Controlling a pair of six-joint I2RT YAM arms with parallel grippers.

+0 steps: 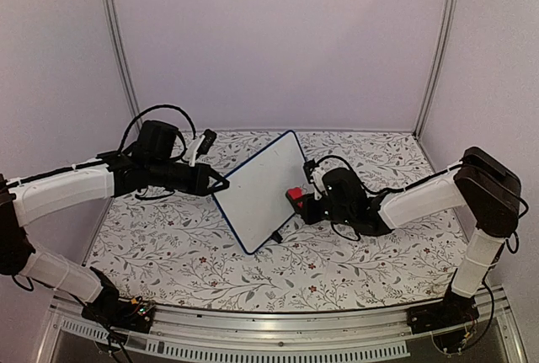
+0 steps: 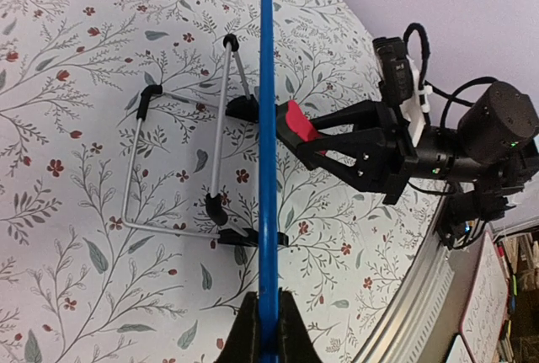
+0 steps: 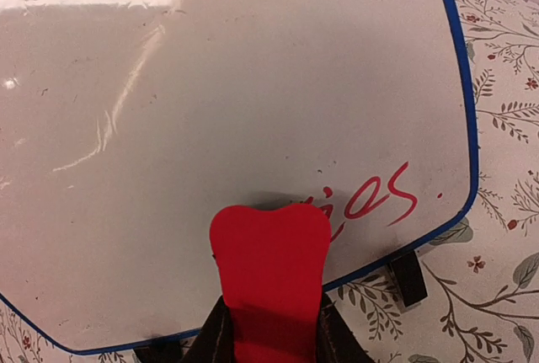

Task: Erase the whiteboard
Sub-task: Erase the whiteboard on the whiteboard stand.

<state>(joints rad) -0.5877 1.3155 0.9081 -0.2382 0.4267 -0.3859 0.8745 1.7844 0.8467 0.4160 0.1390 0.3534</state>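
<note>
The whiteboard stands tilted in the middle of the table, white with a blue rim. My left gripper is shut on its left edge; the left wrist view shows the blue rim edge-on between the fingers. My right gripper is shut on a red eraser pressed against the board's face near its lower right. In the right wrist view the eraser covers the start of red handwriting on the whiteboard. The eraser also shows in the left wrist view.
A wire stand with black clip feet props the board from behind. The floral tablecloth covers the table. Metal frame posts and white walls enclose the back and sides. An aluminium rail runs along the near edge.
</note>
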